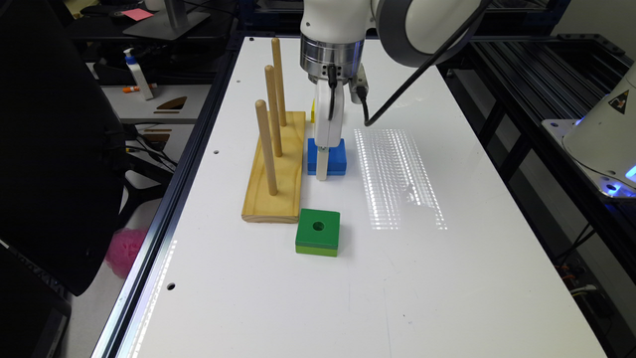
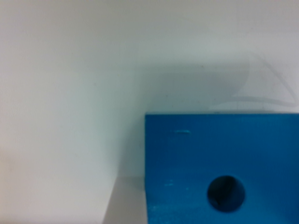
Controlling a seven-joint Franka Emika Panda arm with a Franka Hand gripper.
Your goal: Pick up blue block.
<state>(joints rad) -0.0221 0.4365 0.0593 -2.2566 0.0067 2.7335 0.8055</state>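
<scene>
Blue block (image 1: pixel 326 156), flat and square with a round centre hole, lies on the white table (image 1: pixel 447 258) just beside the wooden peg board (image 1: pixel 276 174), on the exterior view's right of it, with the green block (image 1: pixel 318 231) nearer the camera and a sliver of a yellow block (image 1: pixel 313 112) behind the arm. The gripper (image 1: pixel 323 169) hangs straight down over the blue block with its tip low against the block's near face, which reads as lining up for a grasp from above. In the wrist view the blue block (image 2: pixel 219 168) sits close under the camera, hole in sight, but neither fingertip is clear there, so I cannot tell whether the fingers are spread or pinching the block. No brand or readable writing appears; a yellow warning triangle (image 1: pixel 619 102) marks the white robot base (image 1: pixel 603 136) at the exterior view's right
</scene>
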